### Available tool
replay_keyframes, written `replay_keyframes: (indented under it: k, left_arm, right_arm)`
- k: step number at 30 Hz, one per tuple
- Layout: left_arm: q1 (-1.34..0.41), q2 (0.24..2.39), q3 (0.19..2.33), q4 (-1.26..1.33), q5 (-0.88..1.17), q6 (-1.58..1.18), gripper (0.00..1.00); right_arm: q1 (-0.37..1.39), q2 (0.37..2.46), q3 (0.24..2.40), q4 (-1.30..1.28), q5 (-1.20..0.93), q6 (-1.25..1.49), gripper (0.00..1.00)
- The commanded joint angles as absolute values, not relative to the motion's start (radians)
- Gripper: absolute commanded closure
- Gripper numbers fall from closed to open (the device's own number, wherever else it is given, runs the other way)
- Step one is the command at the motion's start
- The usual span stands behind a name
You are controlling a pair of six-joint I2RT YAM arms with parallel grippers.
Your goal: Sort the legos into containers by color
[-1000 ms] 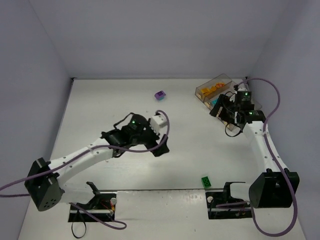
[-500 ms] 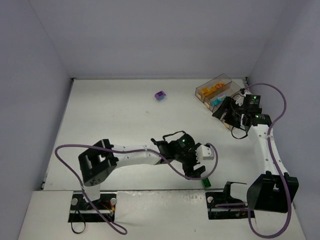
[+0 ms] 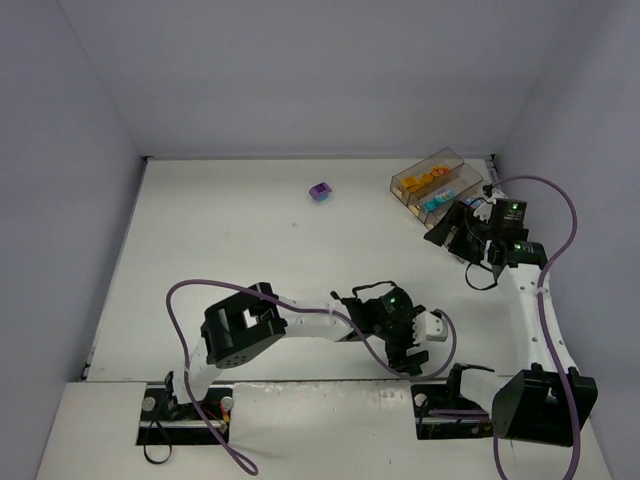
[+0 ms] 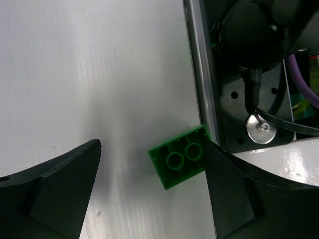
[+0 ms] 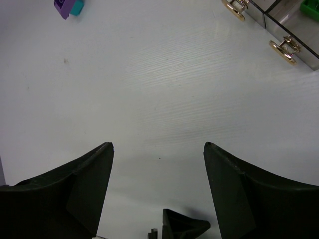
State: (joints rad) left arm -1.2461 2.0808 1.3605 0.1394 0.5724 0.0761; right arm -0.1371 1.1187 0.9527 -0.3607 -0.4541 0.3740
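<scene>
A green brick lies studs-down at the table's near edge, between my left gripper's open fingers and touching the right finger. In the top view the left gripper covers this brick. A purple brick joined to a teal one lies at the back middle and also shows in the right wrist view. The containers stand at the back right with orange and teal bricks inside. My right gripper hovers open and empty just in front of them.
The table's metal front rail and the right arm's base mount lie right beside the green brick. The container's wall with gold clasps fills the right wrist view's top right corner, a green brick inside.
My left arm swung from the table's middle to the near edge and now straddles the green brick. My right gripper drew back slightly to the right, near the containers.
</scene>
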Motion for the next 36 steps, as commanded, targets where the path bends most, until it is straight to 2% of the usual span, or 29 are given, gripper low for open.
replay_keyframes:
  k: [1,9,12,13,15,16,19,24,28,32,36]
  left_arm:
    - [-1.261,2.071,1.414,0.229,0.560,0.084,0.23]
    - [-1.273,2.105,1.385,0.233,0.531,0.055,0.24]
    - [-1.275,2.097,1.362,0.233,0.509,0.049,0.31]
    - [-1.275,2.091,1.358,0.235,0.502,0.046,0.46]
    - [-1.275,2.079,1.339,0.251,0.486,0.041,0.65]
    - [-1.275,2.066,1.333,0.258,0.485,0.040,0.79]
    - [-1.273,2.034,1.315,0.265,0.460,0.058,0.91]
    - [-1.252,1.924,1.228,0.302,0.404,0.054,0.91]
    - [-1.168,1.798,1.111,0.385,0.353,0.038,0.91]
    - [-1.075,1.635,1.000,0.442,0.353,0.041,0.91]
    - [-1.003,1.537,0.980,0.417,0.362,0.078,0.91]
  right_arm:
    - [-0.144,1.097,0.953,-0.327,-0.486,0.382,0.31]
    - [-0.144,1.109,0.948,-0.316,-0.512,0.387,0.31]
    - [-0.143,1.104,0.936,-0.307,-0.520,0.391,0.31]
    - [-0.143,1.104,0.933,-0.302,-0.523,0.393,0.31]
    - [-0.143,1.101,0.925,-0.299,-0.526,0.394,0.31]
    - [-0.143,1.098,0.923,-0.298,-0.528,0.396,0.31]
    - [-0.143,1.091,0.922,-0.299,-0.529,0.396,0.31]
    - [-0.143,1.086,0.927,-0.301,-0.540,0.390,0.31]
    - [-0.133,1.092,0.925,-0.299,-0.595,0.379,0.32]
    - [-0.094,1.115,0.930,-0.298,-0.698,0.353,0.38]
    - [-0.042,1.129,0.945,-0.288,-0.813,0.315,0.43]
